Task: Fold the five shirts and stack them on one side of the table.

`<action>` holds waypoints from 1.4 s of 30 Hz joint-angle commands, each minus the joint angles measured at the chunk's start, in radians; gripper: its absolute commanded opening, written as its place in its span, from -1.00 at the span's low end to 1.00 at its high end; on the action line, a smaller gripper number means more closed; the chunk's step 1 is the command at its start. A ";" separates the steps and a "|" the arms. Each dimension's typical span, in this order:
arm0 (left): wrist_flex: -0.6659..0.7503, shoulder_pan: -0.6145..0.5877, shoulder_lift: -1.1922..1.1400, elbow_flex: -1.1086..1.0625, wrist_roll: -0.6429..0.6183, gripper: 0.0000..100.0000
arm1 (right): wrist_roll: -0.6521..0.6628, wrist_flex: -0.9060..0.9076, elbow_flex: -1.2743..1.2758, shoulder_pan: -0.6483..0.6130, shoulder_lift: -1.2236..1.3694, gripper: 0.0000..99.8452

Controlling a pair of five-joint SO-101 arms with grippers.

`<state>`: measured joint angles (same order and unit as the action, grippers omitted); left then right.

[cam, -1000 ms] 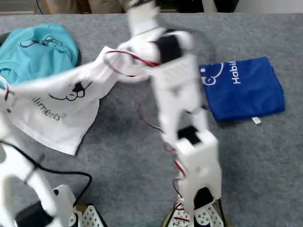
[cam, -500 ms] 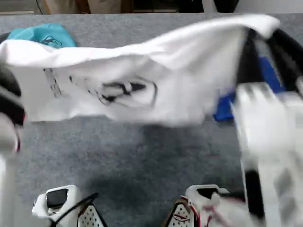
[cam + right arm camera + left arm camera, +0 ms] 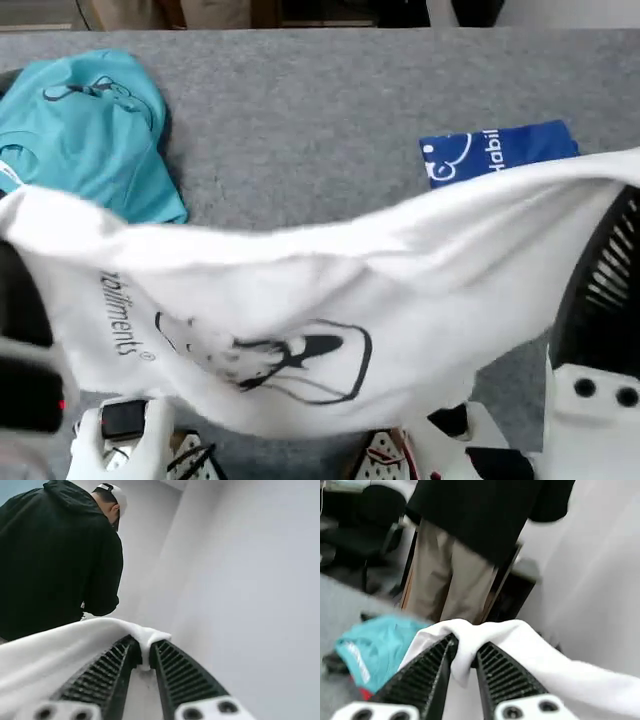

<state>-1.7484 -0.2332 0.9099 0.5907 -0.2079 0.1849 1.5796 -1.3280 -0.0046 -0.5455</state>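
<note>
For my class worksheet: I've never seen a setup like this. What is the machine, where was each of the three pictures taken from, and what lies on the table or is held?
These are two small robot arms standing side by side at a grey table. One picture looks down from a fixed camera above. The other two come from cameras on each arm's wrist, looking along its claw. The left claw and the right claw each pinch an edge of a white shirt, holding it stretched in the air between them. On the table lie a crumpled teal shirt and a folded blue shirt.
</note>
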 commanded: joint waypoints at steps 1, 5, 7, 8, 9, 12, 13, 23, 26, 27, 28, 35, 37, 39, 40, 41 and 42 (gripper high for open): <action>0.005 0.003 -0.001 -0.203 0.009 -0.96 | 0.009 -0.023 0.116 0.005 0.018 -1.00; 0.261 0.002 0.001 -0.559 0.002 -0.96 | 0.002 -0.091 0.337 0.002 0.064 -1.00; 0.468 0.002 0.001 -0.753 0.002 -0.96 | 0.002 -0.175 0.467 0.002 0.102 -1.00; 0.585 0.002 -0.001 -0.853 0.002 -0.96 | 0.002 -0.233 0.541 -0.004 0.127 -1.00; 0.718 0.002 -0.001 -0.957 0.002 -0.96 | 0.002 -0.302 0.616 -0.021 0.153 -1.00; 1.169 -0.003 -0.031 -1.243 0.002 -0.96 | 0.008 -0.559 0.848 -0.053 0.257 -1.00; 1.315 -0.014 -0.062 -1.312 0.002 -0.96 | 0.009 -0.663 0.917 -0.065 0.300 -1.00; 1.611 -0.028 -0.788 -0.925 0.005 -0.96 | 0.009 -1.151 0.981 -0.082 0.711 -1.00; 1.482 -0.015 -0.957 -0.683 0.008 -0.96 | 0.009 -1.086 0.885 -0.079 0.780 -1.00; 1.424 -0.008 -1.003 -0.606 0.008 -0.96 | 0.009 -1.057 0.854 -0.079 0.799 -1.00; 1.364 -0.003 -1.041 -0.535 0.008 -0.96 | 0.009 -1.025 0.826 -0.079 0.812 -1.00; 1.016 -0.012 -1.155 -0.301 0.009 -0.96 | 0.009 -0.658 0.713 -0.097 0.840 -1.00; 0.902 -0.012 -1.153 -0.292 0.023 -0.96 | 0.012 -0.482 0.676 -0.105 0.840 -1.00; 0.781 -0.005 -1.153 -0.285 0.083 -0.96 | 0.069 -0.296 0.638 -0.119 0.840 -1.00; 0.718 -0.002 -1.153 -0.284 0.110 -0.96 | 0.107 -0.212 0.618 -0.128 0.840 -1.00; 0.667 -0.002 -1.153 -0.284 0.133 -0.96 | 0.133 -0.138 0.605 -0.136 0.843 -1.00; 0.626 -0.002 -1.153 -0.290 0.147 -0.96 | 0.149 -0.080 0.596 -0.145 0.845 -1.00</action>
<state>-0.9889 -0.2363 -0.2532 0.2562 -0.1112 0.2770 1.2850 -0.6559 -0.1212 0.3046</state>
